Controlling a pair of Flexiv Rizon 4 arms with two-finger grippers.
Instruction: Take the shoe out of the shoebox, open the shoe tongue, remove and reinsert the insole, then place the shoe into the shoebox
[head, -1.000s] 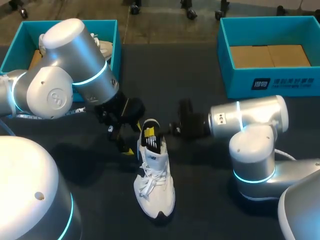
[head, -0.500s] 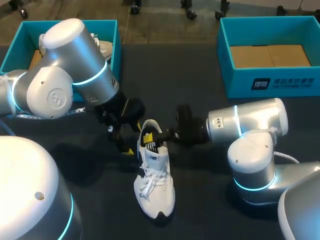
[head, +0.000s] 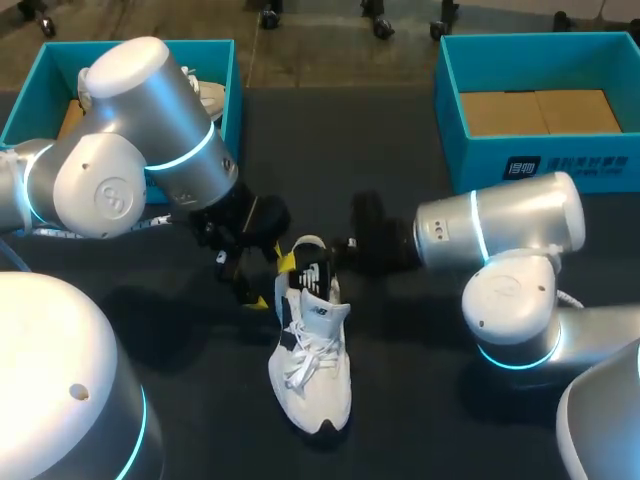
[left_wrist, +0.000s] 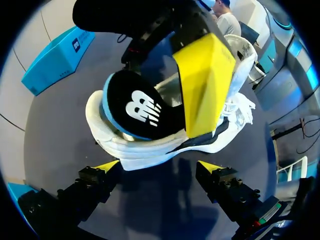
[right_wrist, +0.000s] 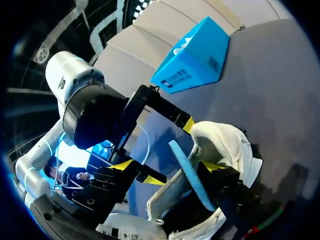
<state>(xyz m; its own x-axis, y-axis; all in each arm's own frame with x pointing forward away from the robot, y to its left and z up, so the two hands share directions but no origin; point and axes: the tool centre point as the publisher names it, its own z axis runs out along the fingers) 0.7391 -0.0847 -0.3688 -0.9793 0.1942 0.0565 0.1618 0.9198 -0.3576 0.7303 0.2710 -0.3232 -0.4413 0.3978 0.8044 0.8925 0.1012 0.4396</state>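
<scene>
A white shoe (head: 310, 365) lies mid-table with its toe toward me. Its black insole (head: 314, 276) with a blue edge sticks up out of the heel. My right gripper (head: 312, 258) comes in from the right and stands open astride the insole (right_wrist: 190, 177); the fingers are wide apart in the right wrist view (right_wrist: 167, 167). One of its yellow fingers (left_wrist: 205, 90) rests against the insole (left_wrist: 135, 110). My left gripper (head: 262, 276) sits open just left of the heel, with the shoe (left_wrist: 165, 145) ahead of its fingertips (left_wrist: 159, 167) and nothing between them.
A teal shoebox (head: 236, 95) with another white shoe (head: 207, 96) in it stands at the back left, behind my left arm. A second teal shoebox (head: 540, 165) stands at the back right, holding only cardboard.
My right gripper has gone from shut on the insole to open. The insole now stands more upright in the heel, and the right wrist has shifted slightly back. The left arm has kept still.
</scene>
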